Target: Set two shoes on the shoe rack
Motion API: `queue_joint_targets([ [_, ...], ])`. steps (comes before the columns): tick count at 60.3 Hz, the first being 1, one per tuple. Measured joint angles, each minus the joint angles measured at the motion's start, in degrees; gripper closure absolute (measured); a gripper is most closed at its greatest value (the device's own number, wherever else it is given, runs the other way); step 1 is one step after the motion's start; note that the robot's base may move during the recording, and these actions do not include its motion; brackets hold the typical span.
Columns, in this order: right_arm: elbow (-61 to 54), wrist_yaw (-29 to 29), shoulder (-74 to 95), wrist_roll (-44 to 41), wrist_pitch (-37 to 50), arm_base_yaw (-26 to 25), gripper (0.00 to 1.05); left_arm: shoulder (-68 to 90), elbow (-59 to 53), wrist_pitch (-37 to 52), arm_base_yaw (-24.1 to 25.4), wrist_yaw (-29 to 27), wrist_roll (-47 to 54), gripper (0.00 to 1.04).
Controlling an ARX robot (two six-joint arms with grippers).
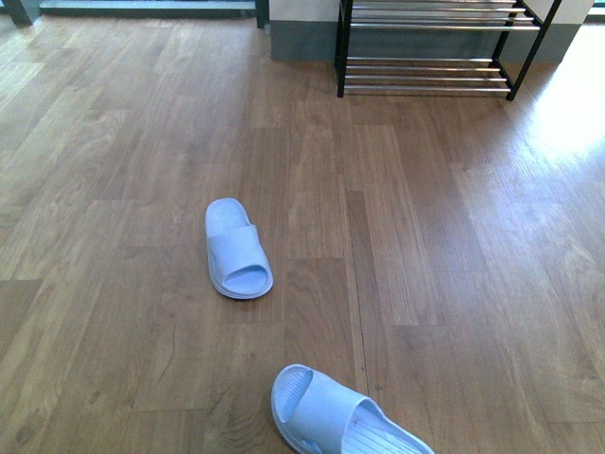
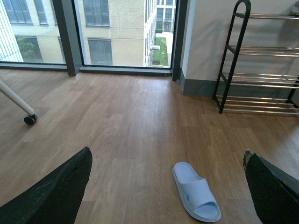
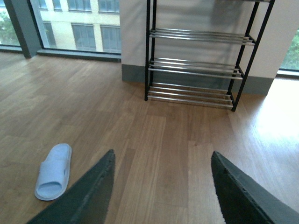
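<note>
1. Far slide (image 1: 238, 249) lies flat on the wood floor (image 1: 454, 246), mid-room, toe end towards the robot.
2. Near slide (image 1: 340, 416) is well apart from it, closer in and cut off by the lower frame edge.
3. Shoe rack (image 1: 430, 47) stands at the far wall, well away from both slides.
4. Left gripper (image 2: 167, 153): jaws spread wide, holding nothing, over the floor.
5. Right gripper (image 3: 163, 155): about half open, closing and empty, facing the rack.

The nearer slipper (image 1: 331, 414) runs off the front view's bottom edge. The shoe rack (image 1: 425, 66) is cut by the top edge, its upper shelves unseen.
</note>
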Motion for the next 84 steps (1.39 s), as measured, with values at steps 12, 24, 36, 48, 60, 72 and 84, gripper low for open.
queue_joint_targets([
  [12, -0.61, 4.83, -10.45, 1.36, -8.85, 5.09, 0.91, 0.0, 0.0, 0.0, 0.0, -0.02, 0.0, 0.09],
  [24, -0.66, 8.46, -18.86, 1.57, -16.5, 8.76, 1.03, 0.0, 0.0, 0.0, 0.0, 0.0, 0.0, 0.09],
  [36, -0.68, 15.1, -25.79, 1.6, -22.95, 15.87, 1.03, 0.0, 0.0, 0.0, 0.0, 0.0, 0.0, 0.09],
  [48, -0.68, 15.65, -30.27, 1.62, -27.34, 16.24, 1.03, 0.0, 0.0, 0.0, 0.0, 0.0, 0.0, 0.09],
  [60, -0.68, 15.69, -34.29, 1.62, -31.34, 16.28, 1.03, 0.0, 0.0, 0.0, 0.0, 0.0, 0.0, 0.09],
  [72, -0.68, 15.74, -37.64, 1.62, -34.73, 16.31, 1.03, 0.0, 0.0, 0.0, 0.0, 0.0, 0.0, 0.09],
  [84, -0.66, 15.78, -48.26, 1.62, -45.62, 16.33, 0.97, 0.0, 0.0, 0.0, 0.0, 0.0, 0.0, 0.09],
])
